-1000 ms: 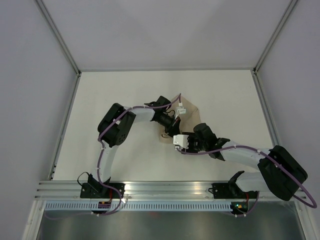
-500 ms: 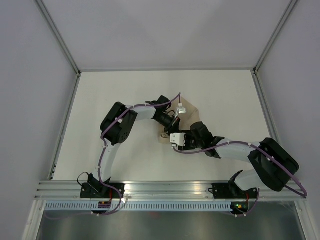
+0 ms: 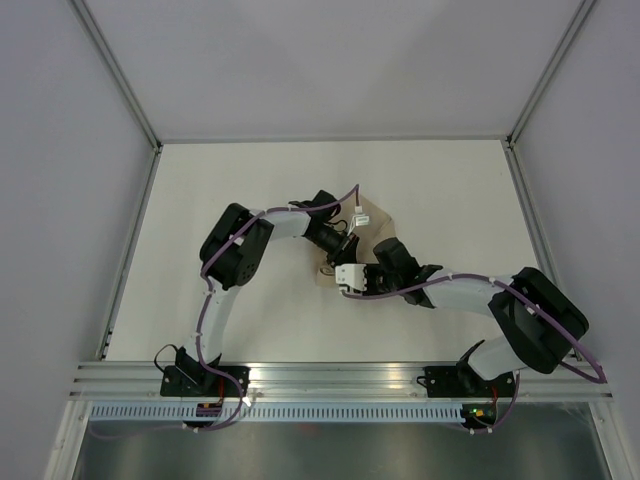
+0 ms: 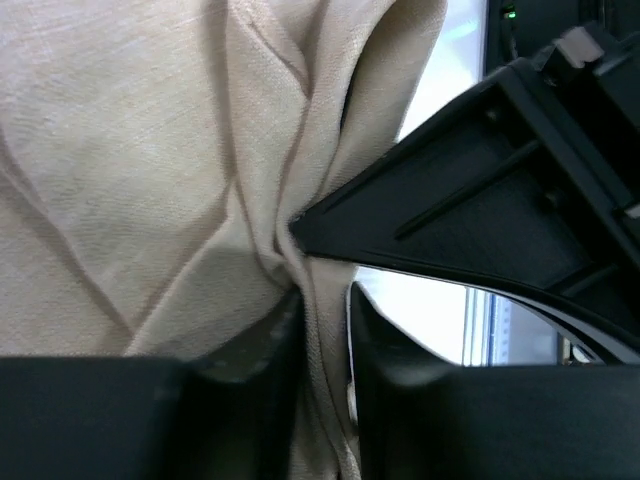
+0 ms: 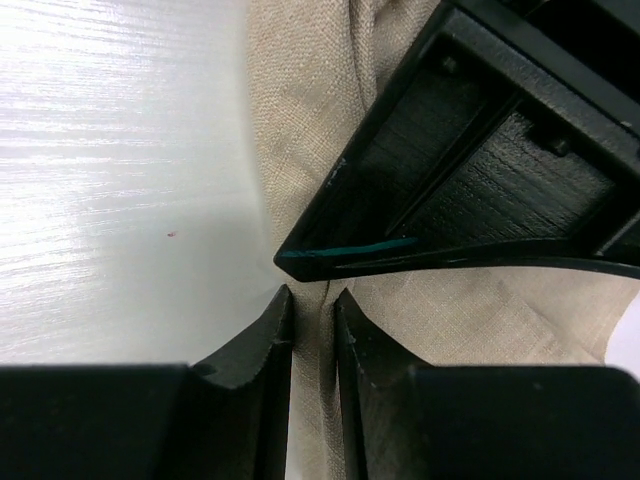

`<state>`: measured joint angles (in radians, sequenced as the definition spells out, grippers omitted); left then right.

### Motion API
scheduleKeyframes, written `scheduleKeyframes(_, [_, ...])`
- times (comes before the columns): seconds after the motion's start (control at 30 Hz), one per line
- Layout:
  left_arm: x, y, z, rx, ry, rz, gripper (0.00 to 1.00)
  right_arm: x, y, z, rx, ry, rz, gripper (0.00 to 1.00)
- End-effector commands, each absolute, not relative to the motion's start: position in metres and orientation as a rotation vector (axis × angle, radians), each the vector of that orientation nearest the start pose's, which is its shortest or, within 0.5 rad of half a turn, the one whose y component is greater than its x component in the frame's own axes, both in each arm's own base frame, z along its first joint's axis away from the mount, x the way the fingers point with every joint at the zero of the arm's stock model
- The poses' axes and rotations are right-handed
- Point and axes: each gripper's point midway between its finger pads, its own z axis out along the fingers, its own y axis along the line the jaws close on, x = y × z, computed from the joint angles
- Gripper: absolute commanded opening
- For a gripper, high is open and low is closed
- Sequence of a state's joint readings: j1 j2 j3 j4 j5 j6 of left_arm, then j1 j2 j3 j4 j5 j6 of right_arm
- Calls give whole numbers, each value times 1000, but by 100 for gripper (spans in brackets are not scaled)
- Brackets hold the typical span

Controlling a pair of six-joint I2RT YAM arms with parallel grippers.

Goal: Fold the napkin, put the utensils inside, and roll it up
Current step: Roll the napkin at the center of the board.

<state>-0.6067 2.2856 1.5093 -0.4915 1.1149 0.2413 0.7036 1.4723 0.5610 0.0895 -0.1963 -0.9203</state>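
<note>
The beige napkin (image 3: 376,217) lies bunched at the table's middle, mostly under both wrists. My left gripper (image 3: 342,257) reaches in from the left. In its wrist view the left gripper (image 4: 325,335) stands narrow with a creased ridge of napkin (image 4: 150,170) between its fingers. My right gripper (image 3: 346,270) meets it from the right. In its own view the right gripper (image 5: 313,335) is shut on an edge fold of napkin (image 5: 300,120), tip to tip with the left one's black finger (image 5: 480,190). The utensils are hidden.
White tabletop (image 3: 250,180) surrounds the cloth, with grey walls and metal rails at the left (image 3: 130,250) and right (image 3: 530,230). The arm bases sit on the aluminium rail (image 3: 330,375) at the near edge.
My right arm has swung left and forward up to the left gripper, and its jaws have closed from wide onto the napkin fold. The left arm has barely moved.
</note>
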Motion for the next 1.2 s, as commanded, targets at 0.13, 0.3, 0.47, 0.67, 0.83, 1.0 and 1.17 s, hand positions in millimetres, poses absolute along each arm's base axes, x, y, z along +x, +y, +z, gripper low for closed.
scheduleKeyframes(0.13, [286,-357,44,1244,2165,-1412,46,217,204,-14,-1921,1785,372,14])
scheduleKeyframes(0.3, [321,-354,70,1118,2087,-1218,48,211,203,-12,-1943,1845,493,14])
scheduleKeyframes(0.47, [365,-327,107,859,2017,-875,49,211,206,-5,-1958,1912,627,12])
scheduleKeyframes(0.67, [396,-271,152,504,1909,-544,50,216,207,0,-1970,1998,815,11])
scheduleKeyframes(0.83, [376,-232,195,345,1724,-456,51,229,210,1,-1970,2071,949,11])
scheduleKeyframes(1.0, [344,-222,207,391,1585,-362,53,235,208,-5,-1966,2169,1021,11])
scheduleKeyframes(1.17, [300,-243,213,570,1389,-216,56,243,209,-16,-1923,2245,1072,11])
